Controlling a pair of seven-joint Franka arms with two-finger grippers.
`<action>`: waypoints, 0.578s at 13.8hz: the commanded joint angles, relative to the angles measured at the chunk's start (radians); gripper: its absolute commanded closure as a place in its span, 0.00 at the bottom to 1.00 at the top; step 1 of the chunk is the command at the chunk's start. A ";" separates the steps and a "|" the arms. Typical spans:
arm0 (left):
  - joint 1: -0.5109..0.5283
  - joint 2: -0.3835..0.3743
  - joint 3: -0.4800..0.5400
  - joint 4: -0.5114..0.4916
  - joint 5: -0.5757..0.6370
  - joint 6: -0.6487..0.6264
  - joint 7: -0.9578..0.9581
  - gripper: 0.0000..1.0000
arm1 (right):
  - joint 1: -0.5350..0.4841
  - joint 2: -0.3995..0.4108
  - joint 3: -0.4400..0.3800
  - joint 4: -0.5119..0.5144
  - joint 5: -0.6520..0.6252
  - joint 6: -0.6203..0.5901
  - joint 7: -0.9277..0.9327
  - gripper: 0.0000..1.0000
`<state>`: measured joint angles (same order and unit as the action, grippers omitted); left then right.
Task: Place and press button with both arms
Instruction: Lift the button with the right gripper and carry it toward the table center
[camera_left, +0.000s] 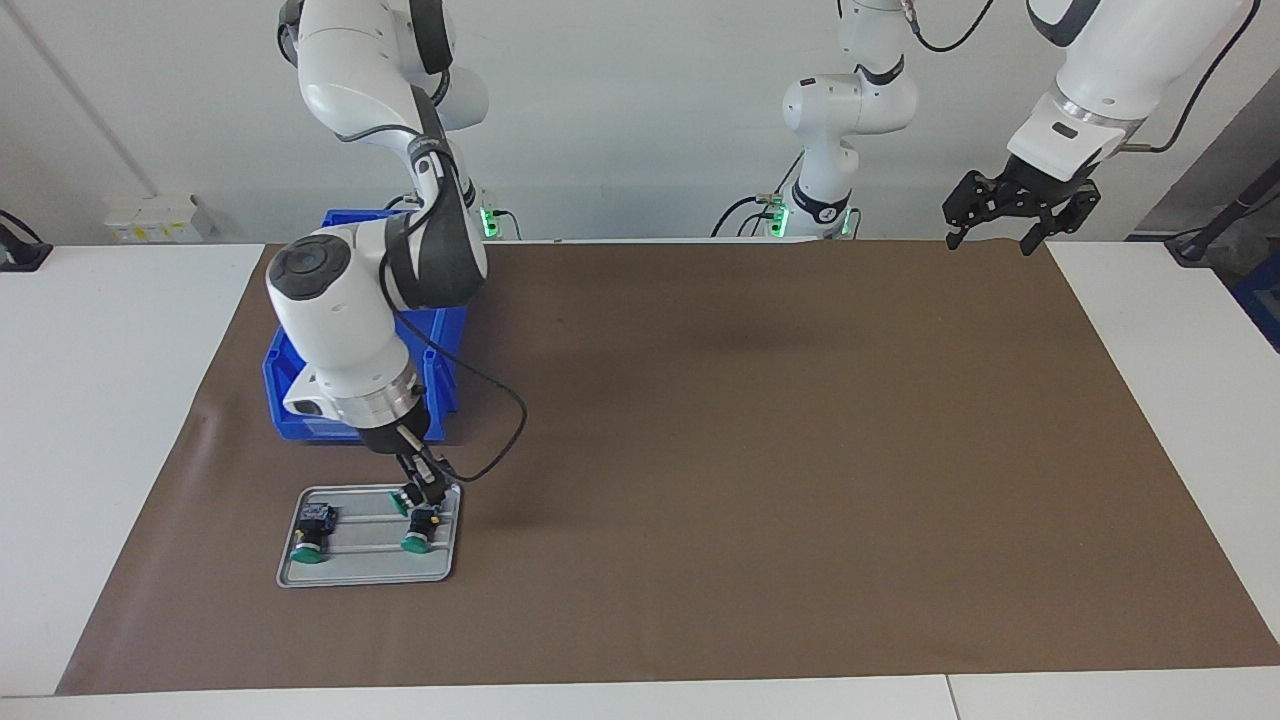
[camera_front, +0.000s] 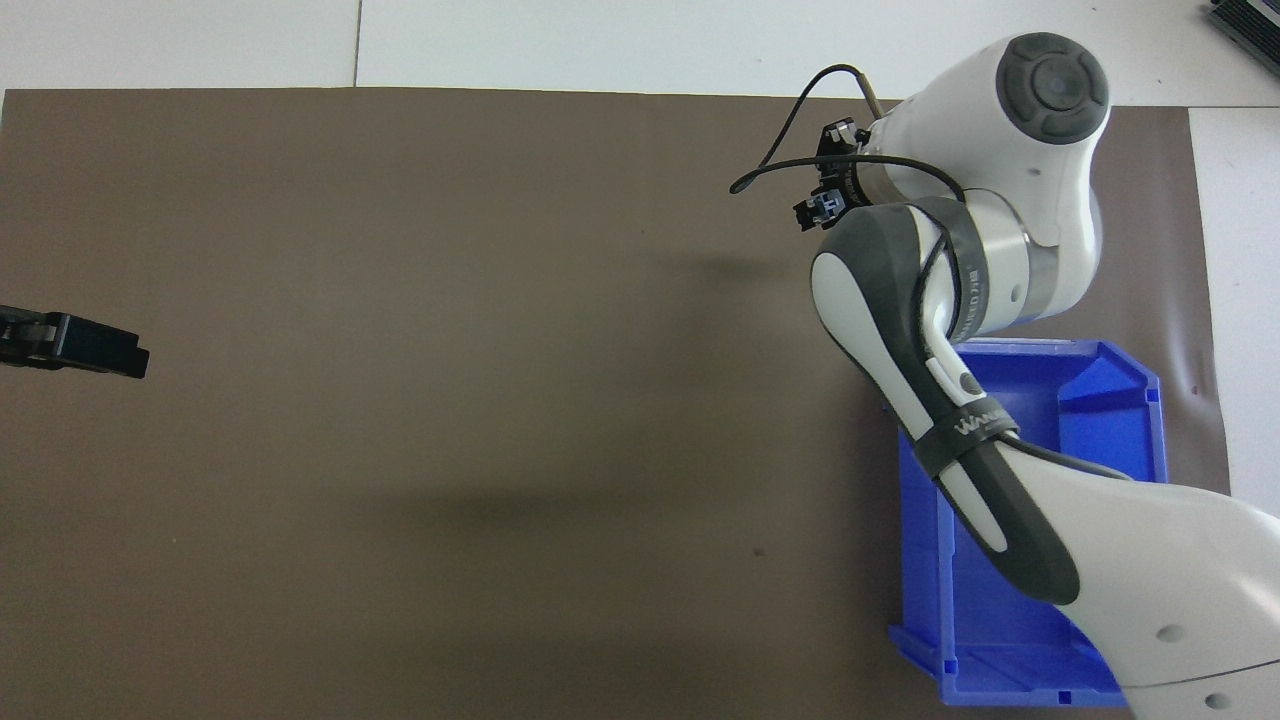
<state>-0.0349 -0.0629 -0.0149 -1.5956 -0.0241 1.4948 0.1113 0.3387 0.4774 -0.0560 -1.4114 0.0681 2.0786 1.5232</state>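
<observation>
Now, notes by item.
Mat: brown sheet (camera_left: 760, 460) covers most of the white table (camera_left: 100, 420); flat and matte, with a slight ripple at its edge toward the right arm's end.
Open room: middle of the mat and all of it toward the left arm's end lie bare; only shadows there.
Tray: grey metal tray (camera_left: 350, 572), rectangular with rounded corners and a raised rim, sits near the mat's edge farthest from the robots, toward the right arm's end.
Bin: blue plastic bin (camera_left: 440, 345), open-topped, nearer to the robots than the tray, just beside it.
Buttons: one button (camera_left: 418, 532) with green round cap and black body lies on the tray under the right gripper; a second (camera_left: 312, 537) lies on the tray, apart from it.
Right gripper: (camera_left: 424, 497) lifting up from the tray, fingers closed at another button's body end; grip itself too small to confirm.
Left gripper: (camera_left: 1000, 235) black, fingers spread wide, empty, waiting in the air over the mat's corner by its base.
Arms: glossy white shells, black joints, loose black cable (camera_left: 495, 440).
</observation>
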 joint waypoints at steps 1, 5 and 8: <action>0.007 -0.011 -0.005 -0.009 0.007 -0.010 0.002 0.00 | 0.080 -0.022 0.001 -0.017 -0.027 -0.003 0.246 1.00; 0.007 -0.011 -0.005 -0.009 0.007 -0.010 0.002 0.00 | 0.206 0.003 0.004 -0.040 -0.120 0.005 0.569 1.00; 0.007 -0.011 -0.005 -0.009 0.007 -0.010 0.002 0.00 | 0.288 0.076 0.005 -0.027 -0.200 0.032 0.710 1.00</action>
<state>-0.0349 -0.0629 -0.0149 -1.5956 -0.0241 1.4948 0.1113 0.5948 0.5095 -0.0499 -1.4443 -0.0824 2.0805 2.1463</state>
